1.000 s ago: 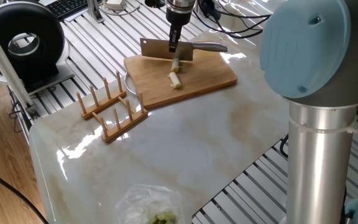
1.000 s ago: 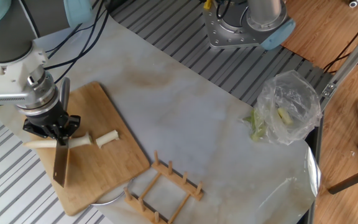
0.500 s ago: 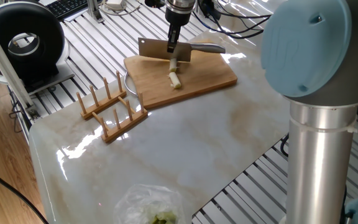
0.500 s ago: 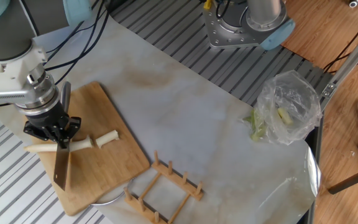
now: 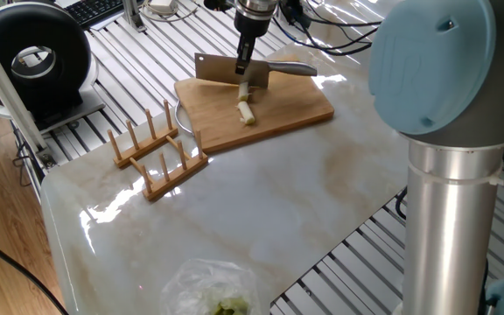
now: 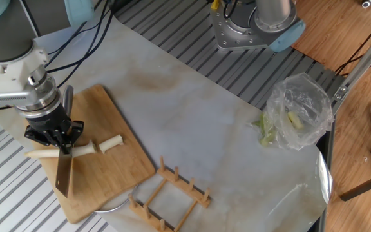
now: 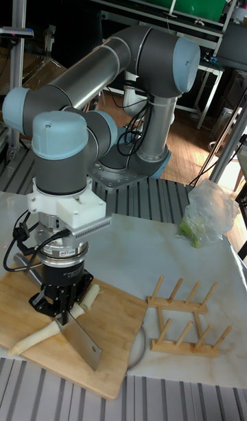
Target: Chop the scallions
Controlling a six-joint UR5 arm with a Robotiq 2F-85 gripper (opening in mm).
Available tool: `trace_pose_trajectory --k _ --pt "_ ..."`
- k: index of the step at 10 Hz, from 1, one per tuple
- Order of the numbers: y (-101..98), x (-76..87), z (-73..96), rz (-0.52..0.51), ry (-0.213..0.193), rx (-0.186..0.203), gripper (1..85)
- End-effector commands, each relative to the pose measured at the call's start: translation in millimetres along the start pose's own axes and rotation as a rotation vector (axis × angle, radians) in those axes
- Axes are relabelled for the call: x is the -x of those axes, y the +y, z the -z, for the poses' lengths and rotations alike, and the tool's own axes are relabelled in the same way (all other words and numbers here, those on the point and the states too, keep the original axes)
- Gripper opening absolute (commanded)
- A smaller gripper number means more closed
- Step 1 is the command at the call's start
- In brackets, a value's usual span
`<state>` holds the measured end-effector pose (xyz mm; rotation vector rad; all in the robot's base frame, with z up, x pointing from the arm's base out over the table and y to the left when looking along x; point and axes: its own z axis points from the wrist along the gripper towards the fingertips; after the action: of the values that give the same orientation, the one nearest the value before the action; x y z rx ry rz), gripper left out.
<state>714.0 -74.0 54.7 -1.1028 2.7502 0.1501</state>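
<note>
A wooden cutting board lies at one end of the marble table. My gripper hangs over it, shut on a steel cleaver whose blade stands edge-down across the scallions. A long pale stalk lies on one side of the blade. On the other side lie short cut pieces. Whether the edge touches the board cannot be told.
A wooden dish rack stands beside the board. A clear plastic bag with green bits sits at the far table end. A round metal rim pokes from under the board.
The gripper and cleaver have hardly moved over the scallions; the cut pieces beside the blade lie about where they were.
</note>
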Motion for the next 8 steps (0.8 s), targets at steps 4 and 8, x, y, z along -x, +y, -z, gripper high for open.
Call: trace_pose_trajectory --k 4,8 --pt "-2.6 -9.7 1.8 0.003 0.057 -0.004 1.3" --pt "-3.7 -12.5 -2.2 0.004 0.137 -0.031 1.3"
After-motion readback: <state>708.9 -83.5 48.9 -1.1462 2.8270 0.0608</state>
